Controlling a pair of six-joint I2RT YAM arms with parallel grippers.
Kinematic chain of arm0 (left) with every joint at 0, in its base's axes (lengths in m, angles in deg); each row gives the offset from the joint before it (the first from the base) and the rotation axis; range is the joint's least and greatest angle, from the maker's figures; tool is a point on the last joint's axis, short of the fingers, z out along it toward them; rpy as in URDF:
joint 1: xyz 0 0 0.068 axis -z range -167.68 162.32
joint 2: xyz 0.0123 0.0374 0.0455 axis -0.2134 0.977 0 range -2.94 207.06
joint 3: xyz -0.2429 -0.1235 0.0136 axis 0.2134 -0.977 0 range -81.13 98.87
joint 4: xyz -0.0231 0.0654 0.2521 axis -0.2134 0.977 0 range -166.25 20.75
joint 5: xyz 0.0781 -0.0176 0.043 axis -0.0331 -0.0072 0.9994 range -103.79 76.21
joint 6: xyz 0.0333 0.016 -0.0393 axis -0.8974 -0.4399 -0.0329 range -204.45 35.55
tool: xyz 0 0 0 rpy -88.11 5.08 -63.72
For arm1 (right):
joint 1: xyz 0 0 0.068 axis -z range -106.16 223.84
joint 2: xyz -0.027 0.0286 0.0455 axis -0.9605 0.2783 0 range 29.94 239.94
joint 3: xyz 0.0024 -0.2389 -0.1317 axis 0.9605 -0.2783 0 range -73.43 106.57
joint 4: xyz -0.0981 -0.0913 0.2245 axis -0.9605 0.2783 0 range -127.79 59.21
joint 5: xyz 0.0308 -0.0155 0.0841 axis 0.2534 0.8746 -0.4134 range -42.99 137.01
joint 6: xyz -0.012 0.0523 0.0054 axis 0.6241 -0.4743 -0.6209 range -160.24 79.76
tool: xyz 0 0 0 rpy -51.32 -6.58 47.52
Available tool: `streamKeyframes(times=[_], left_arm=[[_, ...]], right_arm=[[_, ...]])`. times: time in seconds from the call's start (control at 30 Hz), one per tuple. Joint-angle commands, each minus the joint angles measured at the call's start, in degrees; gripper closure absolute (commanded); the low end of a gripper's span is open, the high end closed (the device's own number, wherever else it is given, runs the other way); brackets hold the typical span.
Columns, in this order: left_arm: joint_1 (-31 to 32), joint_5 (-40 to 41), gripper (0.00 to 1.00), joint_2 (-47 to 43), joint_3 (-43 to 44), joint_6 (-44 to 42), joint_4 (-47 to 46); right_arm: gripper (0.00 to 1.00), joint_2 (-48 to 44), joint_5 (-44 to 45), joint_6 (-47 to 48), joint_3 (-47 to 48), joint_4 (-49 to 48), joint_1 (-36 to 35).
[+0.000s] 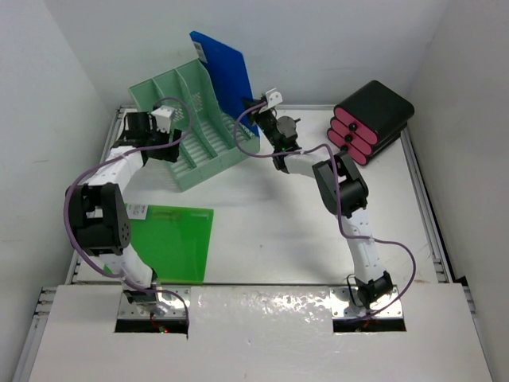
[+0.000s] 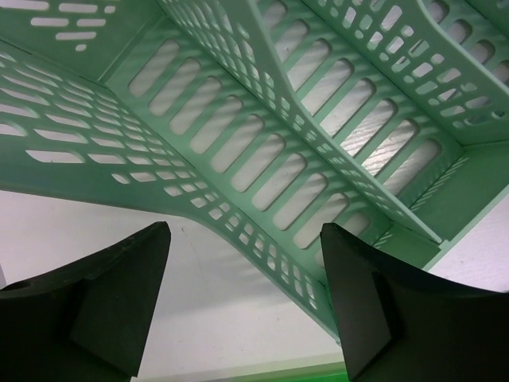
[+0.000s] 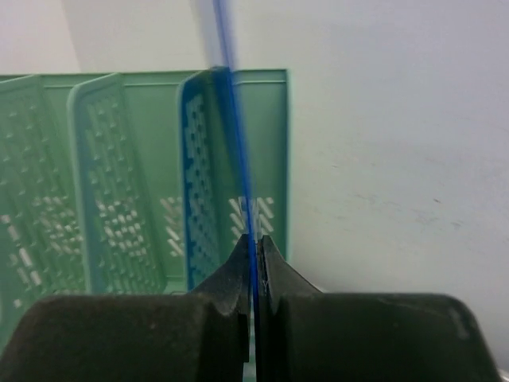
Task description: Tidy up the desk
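The desk (image 1: 286,231) is a large white tabletop with metal rails. A mint-green slotted file rack (image 1: 195,127) stands at the back left. My right gripper (image 1: 258,118) is shut on the edge of a thin blue folder (image 1: 223,68) standing upright in the rack's rightmost slot; the folder's edge (image 3: 238,159) runs up between my closed fingers. My left gripper (image 1: 155,119) is open and empty at the rack's left side, its fingers (image 2: 374,310) apart by the rack's left side wall. A green folder (image 1: 171,239) lies flat at the front left.
A black-and-pink drawer box (image 1: 370,119) stands at the back right corner. White walls close in the left, back and right sides. Purple cables loop off both arms.
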Motion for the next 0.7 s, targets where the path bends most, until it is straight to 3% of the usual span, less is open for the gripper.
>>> streamKeyframes(times=[0.0,0.17,0.47,0.67], left_arm=[[-0.3,0.1,0.27,0.2,-0.3,-0.3,-3.4],[-0.3,0.1,0.31,2.2,0.0,-0.8,-3.7],[-0.3,-0.4,0.51,4.4,0.5,-3.0,-4.2],[-0.3,-0.2,0.63,6.1,0.5,-4.4,-4.6]], right_arm=[[1.0,0.5,-6.1,-1.7,4.3,1.8,-0.9],[1.0,1.1,0.0,-4.8,3.0,-10.8,-1.4],[1.0,7.8,-0.3,-6.6,10.3,-15.2,-2.6],[1.0,12.3,0.8,-1.1,10.9,-14.4,-2.6]])
